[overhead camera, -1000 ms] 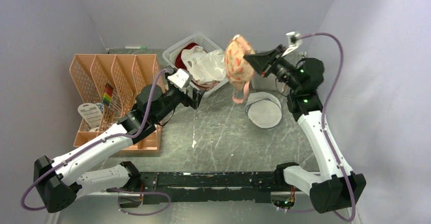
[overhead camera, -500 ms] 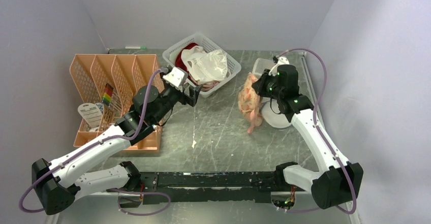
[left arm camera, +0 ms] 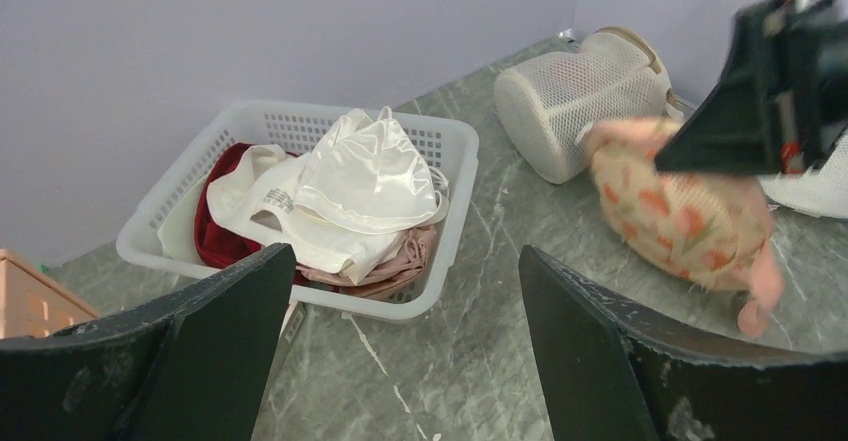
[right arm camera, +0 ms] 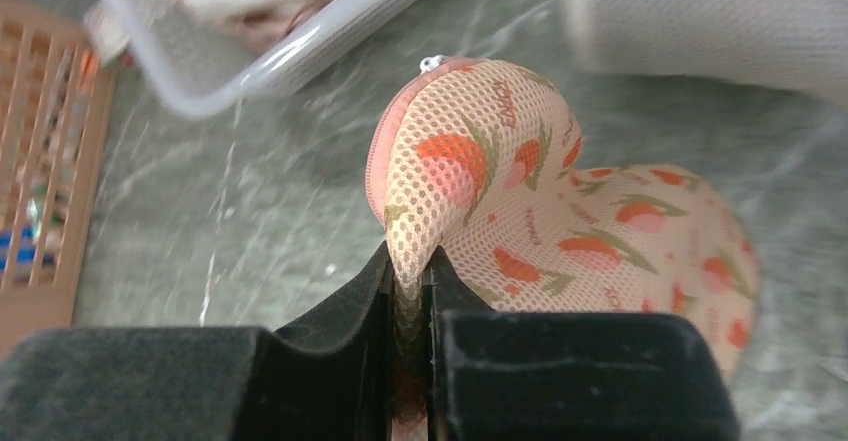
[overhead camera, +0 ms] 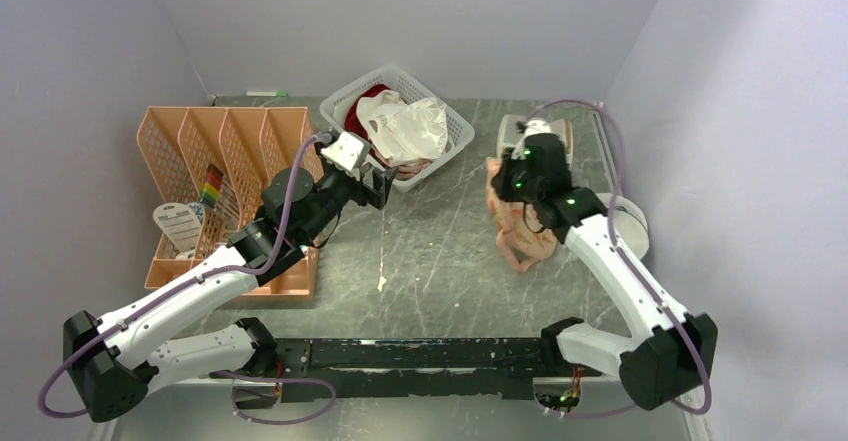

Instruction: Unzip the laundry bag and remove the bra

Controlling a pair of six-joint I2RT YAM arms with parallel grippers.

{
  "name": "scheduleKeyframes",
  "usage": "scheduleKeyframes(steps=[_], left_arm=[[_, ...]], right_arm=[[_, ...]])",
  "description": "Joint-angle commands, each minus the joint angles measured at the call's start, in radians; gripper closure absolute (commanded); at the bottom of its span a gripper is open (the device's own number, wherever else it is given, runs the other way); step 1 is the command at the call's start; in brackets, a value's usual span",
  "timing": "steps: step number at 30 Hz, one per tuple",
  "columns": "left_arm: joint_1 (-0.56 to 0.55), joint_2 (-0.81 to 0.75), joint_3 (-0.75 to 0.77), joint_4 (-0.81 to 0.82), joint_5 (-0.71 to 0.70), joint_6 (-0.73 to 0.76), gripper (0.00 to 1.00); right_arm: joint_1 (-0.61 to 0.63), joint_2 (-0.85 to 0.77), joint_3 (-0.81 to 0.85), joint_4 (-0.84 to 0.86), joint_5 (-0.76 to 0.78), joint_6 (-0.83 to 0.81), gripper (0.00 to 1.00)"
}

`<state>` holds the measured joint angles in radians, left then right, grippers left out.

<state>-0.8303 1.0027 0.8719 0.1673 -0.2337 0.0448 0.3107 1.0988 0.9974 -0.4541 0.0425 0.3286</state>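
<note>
The laundry bag [overhead camera: 524, 231], peach mesh with orange-red leaf print and pink zipper edging, hangs low over the table at the right. My right gripper [overhead camera: 512, 177] is shut on a fold of its fabric; in the right wrist view the jaws [right arm camera: 410, 296] pinch the mesh of the bag [right arm camera: 580, 211], and a small metal zipper pull [right arm camera: 433, 62] shows at its top. The bag looks closed. My left gripper [overhead camera: 385, 187] is open and empty above the table, with the bag [left arm camera: 680, 211] to its far right. The bra is not in view.
A white basket [overhead camera: 458, 139] with white, dark red and pinkish cloth stands at the back. A white mesh cylinder [left arm camera: 570, 101] lies behind the bag. A round white mesh disc [overhead camera: 628, 223] lies at the right. An orange file organizer [overhead camera: 215, 141] stands at the left.
My right arm has swung the bag from high at the back down to just over the table near the disc. The left arm has hardly moved.
</note>
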Motion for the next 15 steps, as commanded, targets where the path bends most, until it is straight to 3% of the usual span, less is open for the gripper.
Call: scheduleKeyframes(steps=[1,4,6,9,12,15], left_arm=[[-0.005,-0.010,0.010,0.008,-0.026,-0.007,0.06],[-0.005,-0.019,0.006,0.008,-0.043,-0.002,0.06],[-0.005,-0.020,0.005,0.011,-0.062,0.004,0.06],[-0.006,-0.017,0.007,0.008,-0.078,0.002,0.06],[-0.006,-0.014,0.003,0.014,-0.093,0.004,0.06],[-0.006,-0.002,0.017,-0.004,-0.099,-0.003,0.06]], right_arm=[[0.196,0.063,0.013,-0.009,-0.031,0.067,0.97],[0.321,0.096,-0.093,0.109,-0.143,0.155,0.80],[0.368,0.117,-0.141,0.210,-0.256,0.200,0.58],[0.383,0.117,-0.188,0.354,-0.426,0.240,0.35],[0.381,0.067,-0.165,0.350,-0.379,0.215,0.20],[0.372,0.007,-0.112,0.237,-0.204,0.158,0.15]])
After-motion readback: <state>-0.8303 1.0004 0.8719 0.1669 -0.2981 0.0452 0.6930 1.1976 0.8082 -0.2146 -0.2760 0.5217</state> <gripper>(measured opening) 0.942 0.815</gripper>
